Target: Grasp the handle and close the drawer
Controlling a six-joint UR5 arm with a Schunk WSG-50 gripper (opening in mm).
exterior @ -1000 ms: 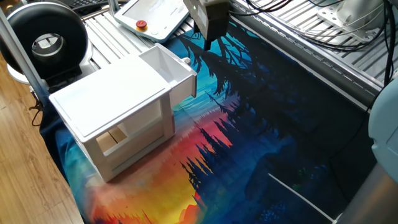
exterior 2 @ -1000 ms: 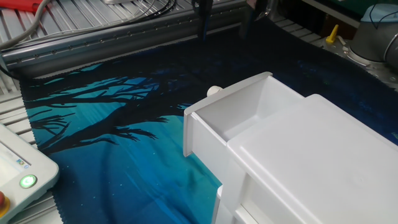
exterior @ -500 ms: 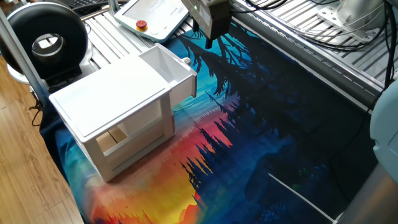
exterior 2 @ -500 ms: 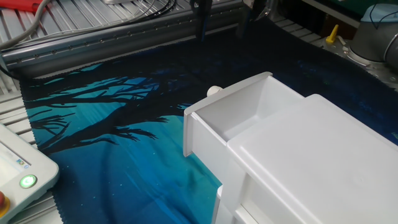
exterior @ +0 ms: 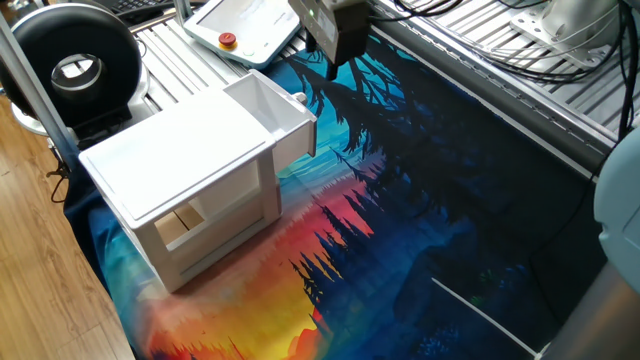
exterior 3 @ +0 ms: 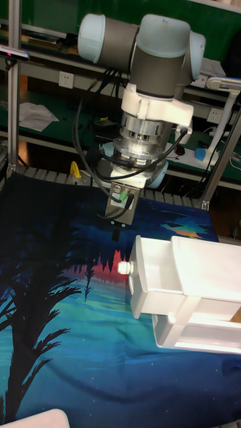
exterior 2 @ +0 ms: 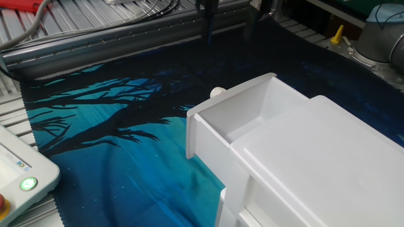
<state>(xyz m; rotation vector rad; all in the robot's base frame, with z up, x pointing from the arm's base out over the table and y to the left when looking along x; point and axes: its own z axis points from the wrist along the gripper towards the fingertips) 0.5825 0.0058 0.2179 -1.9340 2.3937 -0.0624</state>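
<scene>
Item: handle. You see a small round whitish knob on the front panel of the drawer, which stands pulled out of the white cabinet. The knob also shows in the other fixed view and, tiny, in one fixed view.

Item: gripper. Its two dark fingers stand apart, with nothing between them. They hang above the printed mat, on the far side of the handle from the cabinet, well apart from the knob and higher than it. The handle is untouched.

Item: arm. In the tall fixed view you find the wrist pointing straight down over the mat, the grey and pale joints stacked above the cabinet's level, black cables looping beside it. The gripper body hangs just beyond the drawer front.

Item: change. Against the picture from a second ago, the gripper sits almost where it was in both fixed views. The gap between the fingers looks the same. The drawer, knob and cabinet lie as before, the drawer open by the same amount.
</scene>
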